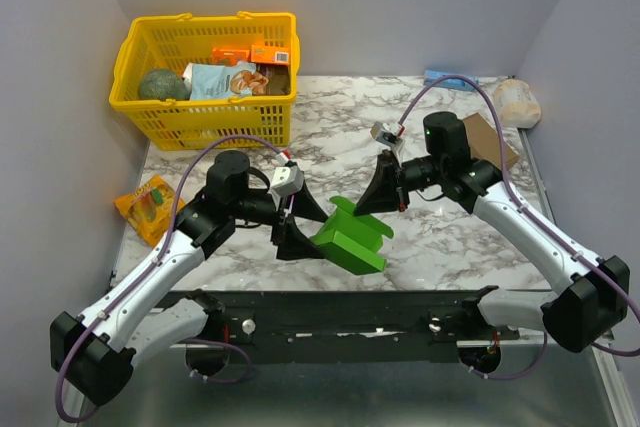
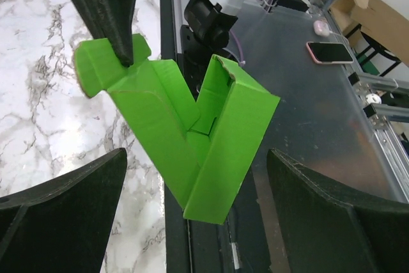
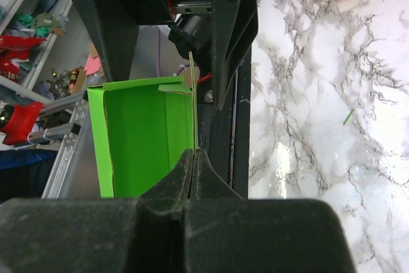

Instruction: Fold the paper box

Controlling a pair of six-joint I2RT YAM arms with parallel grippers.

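The bright green paper box (image 1: 352,237) is partly folded and held tilted high above the marble table's near edge. My right gripper (image 1: 378,195) is shut on a thin upper flap of it; in the right wrist view the closed fingertips (image 3: 193,156) pinch the card's edge, with the box's open inside (image 3: 140,139) to their left. From the left wrist view the right fingers (image 2: 112,11) come down onto the flap at the top of the box (image 2: 166,113). My left gripper (image 1: 300,224) stands wide open at the box's left end, its fingers (image 2: 57,209) either side, not touching it.
A yellow basket (image 1: 160,117) with packets stands at the back left. An orange packet (image 1: 150,207) lies at the table's left edge. A brown cardboard box (image 1: 490,142) and a pale bag (image 1: 518,102) sit at the back right. The black frame rail (image 1: 350,312) runs along the near edge.
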